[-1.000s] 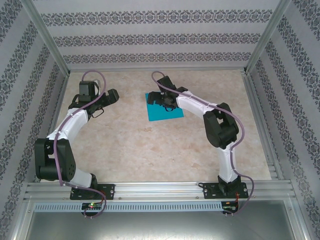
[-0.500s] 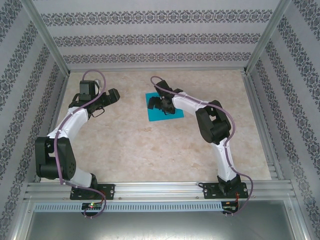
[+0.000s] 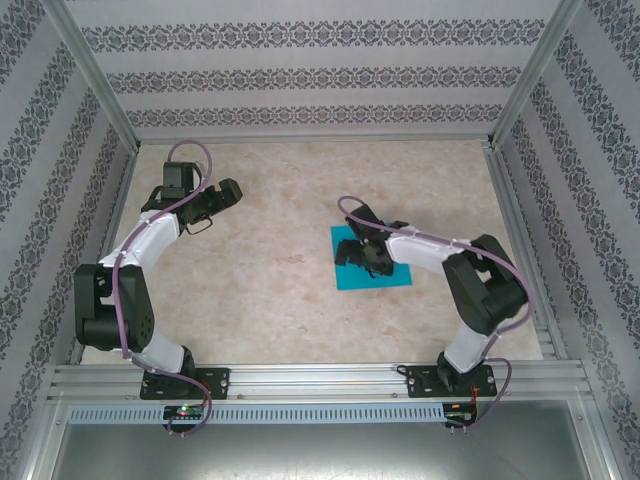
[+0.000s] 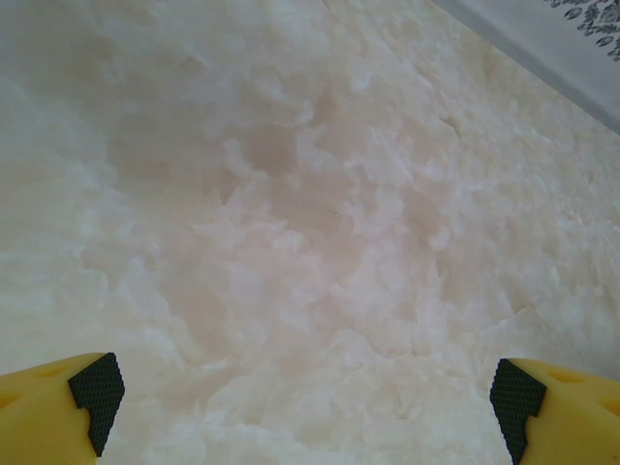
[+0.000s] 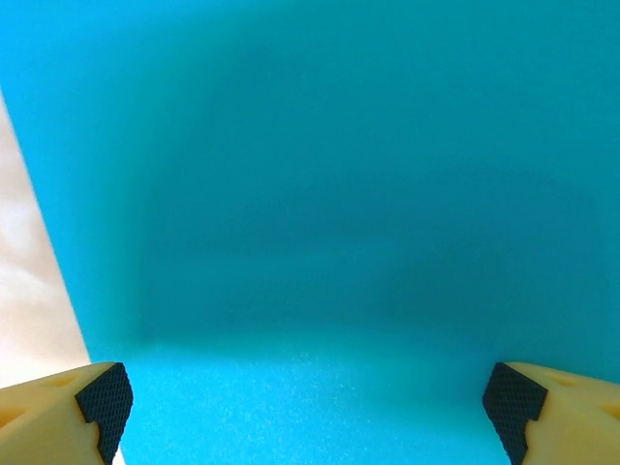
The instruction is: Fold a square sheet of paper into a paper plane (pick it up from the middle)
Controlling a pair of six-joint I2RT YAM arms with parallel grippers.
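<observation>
- Paper first: the square sheet of paper (image 3: 350, 277) lies flat and unfolded on the table (image 3: 270, 290), right of centre in the top view.
- Right gripper (image 5: 310, 397) hangs over the sheet's middle, fingers spread wide, holding nothing.
- Left gripper (image 4: 308, 392), at upper left of the top view, is equally wide apart over bare table, empty.
- Risk: pinching so flat a sheet may skid or crumple it instead of raising a ridge.
- Hidden: the sheet's centre lies under the wrist, and the fingertips are cut off at the wrist view's bottom edge, so contact cannot be told.
</observation>
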